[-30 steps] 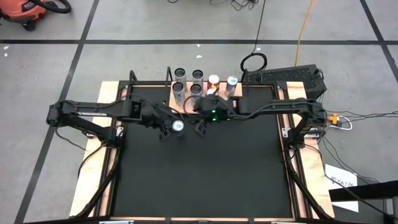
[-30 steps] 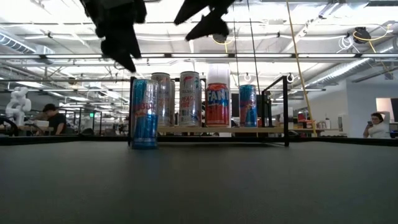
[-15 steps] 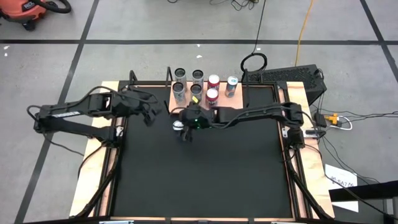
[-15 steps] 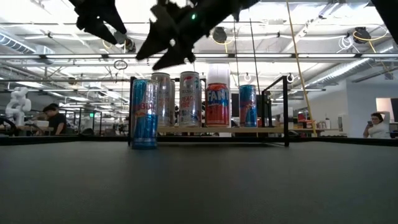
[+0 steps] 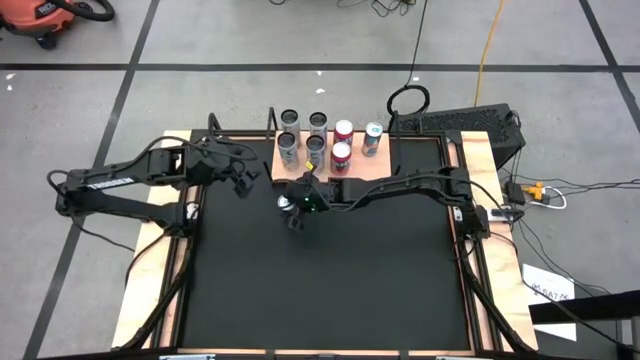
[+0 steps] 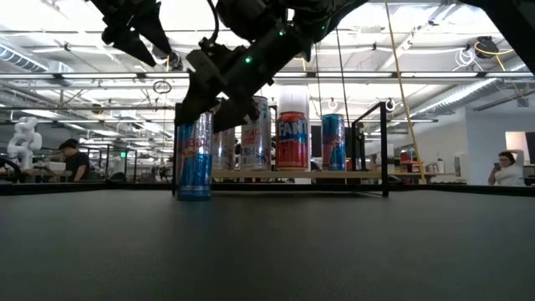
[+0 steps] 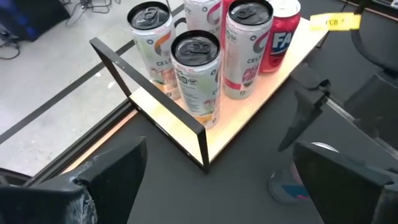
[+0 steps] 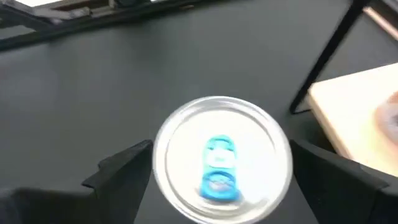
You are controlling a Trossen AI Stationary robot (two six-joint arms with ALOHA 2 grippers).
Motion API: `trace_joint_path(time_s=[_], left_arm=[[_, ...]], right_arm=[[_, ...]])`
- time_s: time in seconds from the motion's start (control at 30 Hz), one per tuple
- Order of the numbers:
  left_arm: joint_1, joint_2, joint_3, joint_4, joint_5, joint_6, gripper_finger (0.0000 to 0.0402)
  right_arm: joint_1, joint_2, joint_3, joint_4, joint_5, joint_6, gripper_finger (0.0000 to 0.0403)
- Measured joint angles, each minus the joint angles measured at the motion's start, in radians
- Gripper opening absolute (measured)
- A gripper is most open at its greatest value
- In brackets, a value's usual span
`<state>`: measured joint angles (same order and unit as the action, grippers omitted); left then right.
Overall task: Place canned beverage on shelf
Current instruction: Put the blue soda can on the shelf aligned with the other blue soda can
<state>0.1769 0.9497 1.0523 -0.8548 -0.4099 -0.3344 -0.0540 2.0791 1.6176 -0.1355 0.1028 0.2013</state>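
Can [image 6: 194, 152] is standing on the table just before the shelf [image 7: 261, 93]. Right gripper [image 8: 214, 186], fingers apart, is poised over it; descent should be kept centred (lid between fingers) before closing. Left gripper [image 5: 243, 178], spread, is parked aside.

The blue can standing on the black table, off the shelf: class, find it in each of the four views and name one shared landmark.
High view: the blue can sits left of centre, under the right tool.
Low view: left of centre, before the shelf.
Left wrist view: lower right, its top partly hidden.
Right wrist view: centre, its lid.
Shared landmark: the shelf.
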Motion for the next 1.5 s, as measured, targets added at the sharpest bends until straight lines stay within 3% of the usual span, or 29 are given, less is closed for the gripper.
trace_joint_path(time_s=[0.23, 0.47, 0.63, 0.83, 1.07, 1.23, 1.5], left_arm=[[0.021, 0.006, -0.001, 0.008, -0.001, 0.0, 0.0396], [0.052, 0.006, -0.001, 0.018, -0.018, 0.001, 0.0396], [0.076, 0.006, -0.001, 0.017, -0.019, 0.001, 0.0396], [0.094, 0.006, -0.001, 0.017, -0.019, 0.001, 0.0396], [0.104, 0.015, -0.001, 0.034, -0.019, 0.01, 0.0396], [0.105, 0.038, -0.002, 0.052, -0.019, 0.037, 0.0396], [0.104, 0.083, -0.002, 0.102, -0.017, 0.091, 0.0396]], right_arm=[[0.001, 0.002, 0.0, 0.017, 0.005, 0.051, 0.0319], [-0.022, -0.001, 0.001, 0.01, -0.004, 0.125, 0.0223], [-0.058, -0.061, -0.001, -0.055, -0.133, 0.14, 0.0221], [-0.087, -0.259, 0.002, -0.349, -0.176, 0.067, 0.0221], [-0.127, -0.452, -0.007, -0.668, -0.007, -0.012, 0.0226], [-0.185, -0.6, -0.188, -0.613, 0.005, 0.015, 0.0225], [-0.34, -0.787, -0.535, -0.273, 0.001, -0.022, 0.0225]])
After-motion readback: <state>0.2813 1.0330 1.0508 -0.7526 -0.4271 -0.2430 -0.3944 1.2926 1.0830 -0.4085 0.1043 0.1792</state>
